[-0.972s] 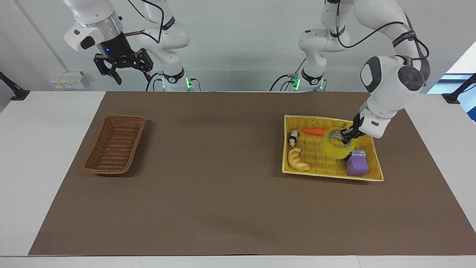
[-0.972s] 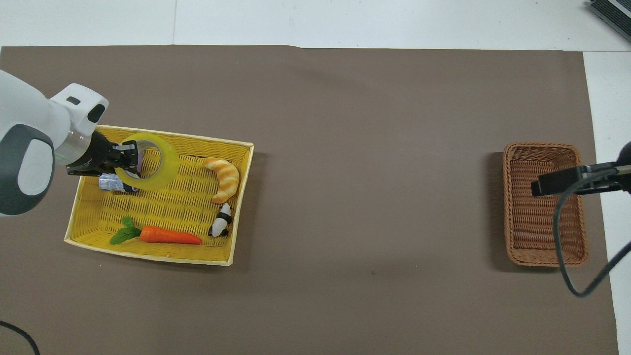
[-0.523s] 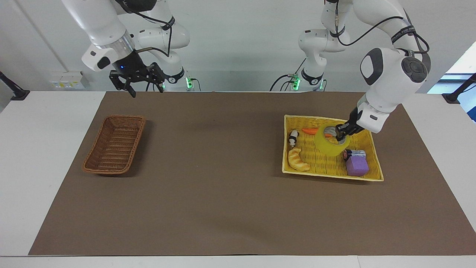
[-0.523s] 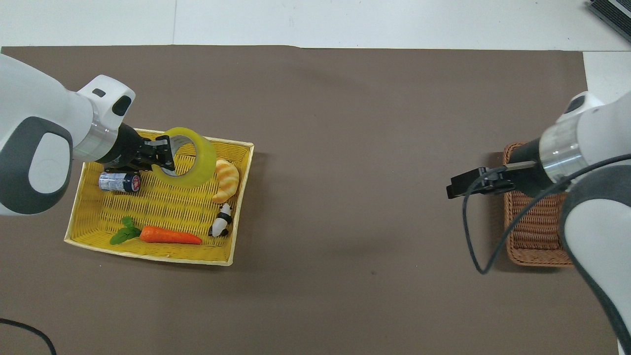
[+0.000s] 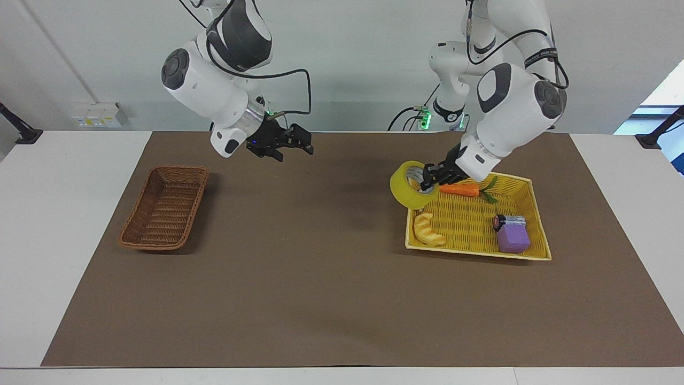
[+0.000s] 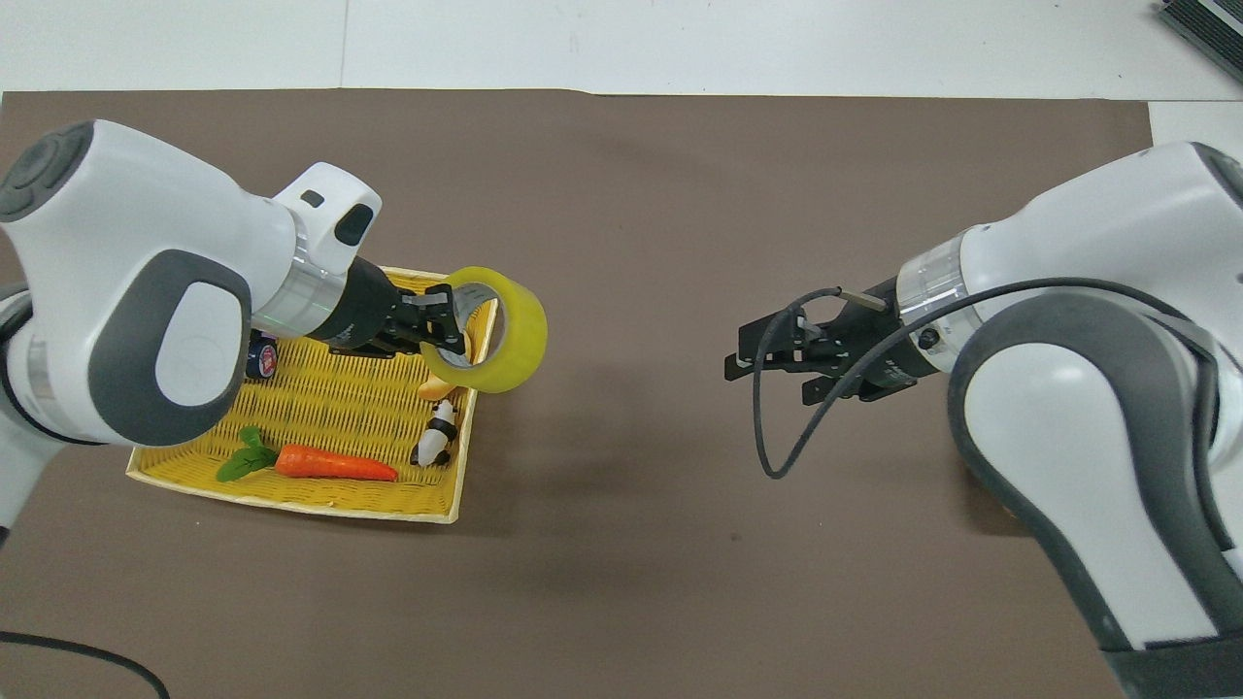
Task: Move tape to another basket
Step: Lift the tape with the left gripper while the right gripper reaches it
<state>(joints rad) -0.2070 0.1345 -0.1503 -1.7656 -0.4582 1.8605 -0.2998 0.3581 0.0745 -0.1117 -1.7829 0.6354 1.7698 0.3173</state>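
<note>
My left gripper (image 5: 429, 179) is shut on the rim of the yellow tape roll (image 5: 407, 185), one finger inside its pale core. It holds the roll in the air over the edge of the yellow basket (image 5: 475, 251) that faces the right arm's end. They also show in the overhead view: the left gripper (image 6: 442, 325) and the tape (image 6: 497, 332). My right gripper (image 5: 291, 143) is open and empty in the air over the bare mat, between the two baskets, as in the overhead view (image 6: 767, 357). The dark brown wicker basket (image 5: 165, 208) stands empty at the right arm's end; the right arm hides it in the overhead view.
In the yellow basket (image 6: 291, 495) lie a croissant toy (image 5: 427, 230), a carrot (image 5: 459, 189), a purple block (image 5: 513, 239), a small can (image 5: 507, 220) and a panda figure (image 6: 437, 437). A brown mat (image 5: 320, 278) covers the table.
The left gripper lifted the tape and carried it across the yellow basket to its edge toward the right arm. The right arm swung from over the brown basket out toward the table's middle.
</note>
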